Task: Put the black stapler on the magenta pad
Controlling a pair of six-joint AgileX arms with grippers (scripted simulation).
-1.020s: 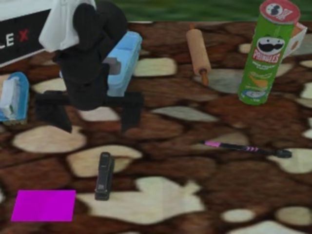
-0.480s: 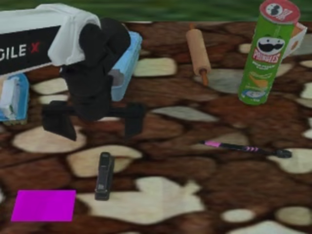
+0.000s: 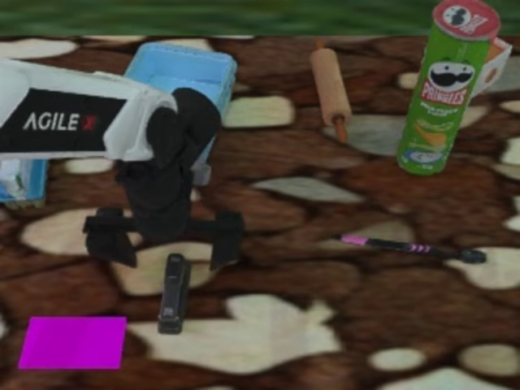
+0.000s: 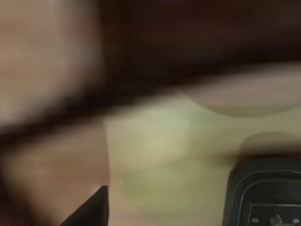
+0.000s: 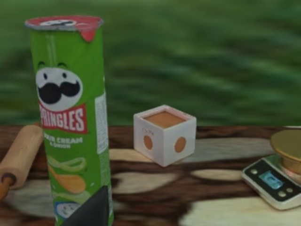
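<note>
The black stapler (image 3: 174, 292) lies lengthwise on the table at the front left, and one end of it (image 4: 265, 197) shows in the left wrist view. The magenta pad (image 3: 73, 342) lies flat to its left, near the front edge and apart from it. My left gripper (image 3: 166, 240) hangs open just behind the stapler's far end. Its two fingers (image 3: 110, 236) are spread wide and hold nothing. One left fingertip (image 4: 94, 212) shows in the wrist view. My right arm is parked outside the top view. Its wrist view shows one fingertip (image 5: 94, 209) with nothing held.
A light blue tub (image 3: 183, 69) stands behind the left arm, and a blue item (image 3: 20, 179) sits at the left edge. A rolling pin (image 3: 331, 81), a Pringles can (image 3: 445, 89), a white cube (image 5: 163, 134) and a scale (image 5: 275, 181) stand at the back right. A pen (image 3: 410, 246) lies right of centre.
My left arm has swung toward the front of the table. Its open gripper has come from beside the blue tub to just behind the stapler. Nothing else has moved.
</note>
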